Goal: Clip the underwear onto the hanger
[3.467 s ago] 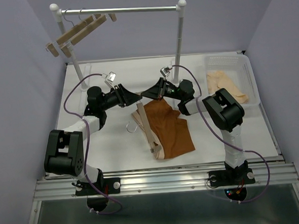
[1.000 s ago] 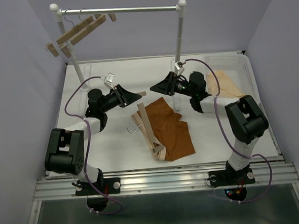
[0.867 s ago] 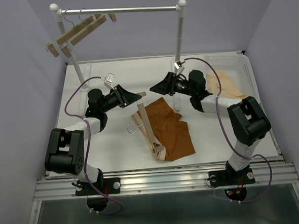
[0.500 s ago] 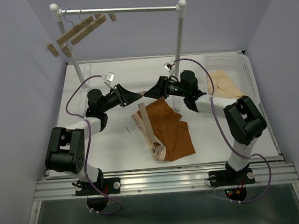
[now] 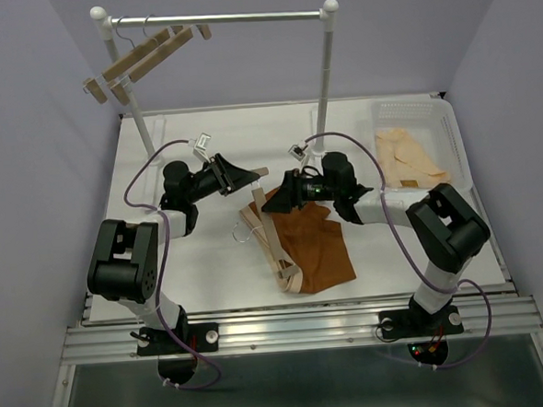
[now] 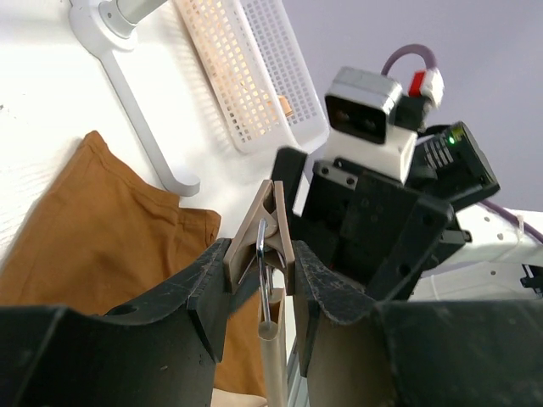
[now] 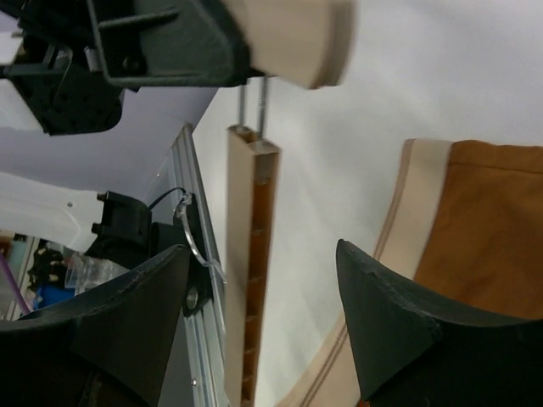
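At mid-table, the left gripper pinches the far wooden clip of the hanger. The right gripper stands open above the slim bar. The smooth rust underwear lies flat alongside, and whether the near clip bites its waistband is unclear.

White table with underwear, hanger, basket, rack
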Robot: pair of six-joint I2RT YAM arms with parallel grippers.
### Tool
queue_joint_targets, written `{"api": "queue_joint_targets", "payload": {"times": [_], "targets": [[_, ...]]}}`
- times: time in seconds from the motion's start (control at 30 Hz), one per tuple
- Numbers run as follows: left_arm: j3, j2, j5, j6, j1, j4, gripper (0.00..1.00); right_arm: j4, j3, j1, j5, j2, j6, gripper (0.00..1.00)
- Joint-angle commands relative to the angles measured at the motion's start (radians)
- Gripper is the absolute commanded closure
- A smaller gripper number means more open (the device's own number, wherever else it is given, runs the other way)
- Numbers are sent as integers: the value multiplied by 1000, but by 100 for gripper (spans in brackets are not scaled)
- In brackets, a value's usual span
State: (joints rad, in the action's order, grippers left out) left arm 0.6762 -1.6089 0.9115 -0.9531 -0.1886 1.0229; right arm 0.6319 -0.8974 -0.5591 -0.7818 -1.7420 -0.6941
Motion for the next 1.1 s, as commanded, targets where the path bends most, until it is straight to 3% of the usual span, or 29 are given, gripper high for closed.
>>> {"api": "queue_joint_targets", "payload": {"times": [0.0,0.13,0.23,0.33,0.4,0.43,0.47,0.5,0.77,1.07], "targets": [[34,47,13,-15,-5,69,100,51,-9,-74,-2,9,38,26],[28,46,0,-13,-3,52,100,120,18,-84,-10,7,-5,39],[20,44,-8,-22,-5,65,100,140,20,-84,-7,-8,-27,63],[3,55,6,-55,-6,115,100,183,29,-84,-13,-30,-59,81],[2,64,18,-58,-5,115,99,232,41,-84,-11,-37,-87,86],[2,73,20,-58,-8,105,92,250,46,-84,-8,-37,-99,89],[-1,78,23,-53,-8,102,68,279,52,-84,-13,-37,-110,90],[-7,81,20,-53,-8,98,59,288,54,-84,-16,-37,-114,92],[-21,104,30,-49,-9,101,15,449,75,-84,-56,-50,-220,99],[-10,133,29,-41,-20,94,6,430,52,-93,-60,-67,-219,99]]}}
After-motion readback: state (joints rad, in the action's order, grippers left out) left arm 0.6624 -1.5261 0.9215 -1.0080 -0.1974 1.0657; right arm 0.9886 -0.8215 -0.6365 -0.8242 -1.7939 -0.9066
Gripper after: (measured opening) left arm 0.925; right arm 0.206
